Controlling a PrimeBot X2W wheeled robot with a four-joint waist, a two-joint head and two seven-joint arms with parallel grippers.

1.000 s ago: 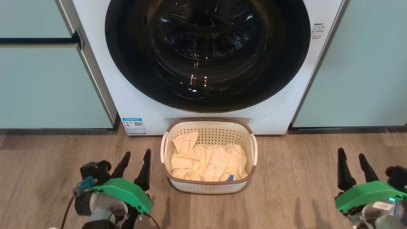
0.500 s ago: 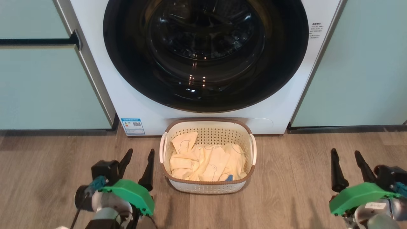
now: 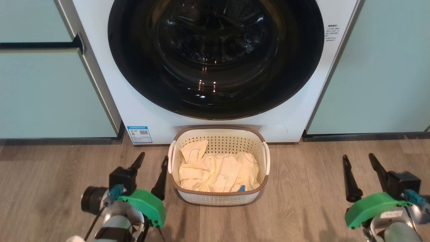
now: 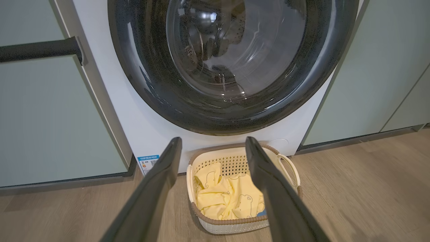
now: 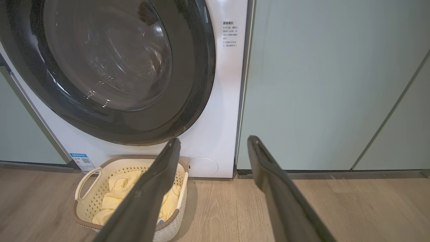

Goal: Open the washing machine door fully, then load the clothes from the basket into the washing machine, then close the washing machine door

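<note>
The white washing machine fills the upper middle of the head view, its round black washing machine door lying flat against the front. On the floor right before it stands the cream basket, holding pale yellow clothes and a bit of blue fabric. My left gripper hangs open just left of the basket, nothing between its fingers. Far to the basket's right my right gripper is open and empty too. The basket and door also show past my left gripper, and the door past my right gripper.
Pale green cabinets flank the washer on both sides, the left one with a dark bar handle. Wood-look floor spreads around the basket. A blue label sits at the washer's lower left corner.
Both arms have turned and edged inward and forward; the left gripper has come closer to the basket's left handle. Basket, clothes and door have not moved.
</note>
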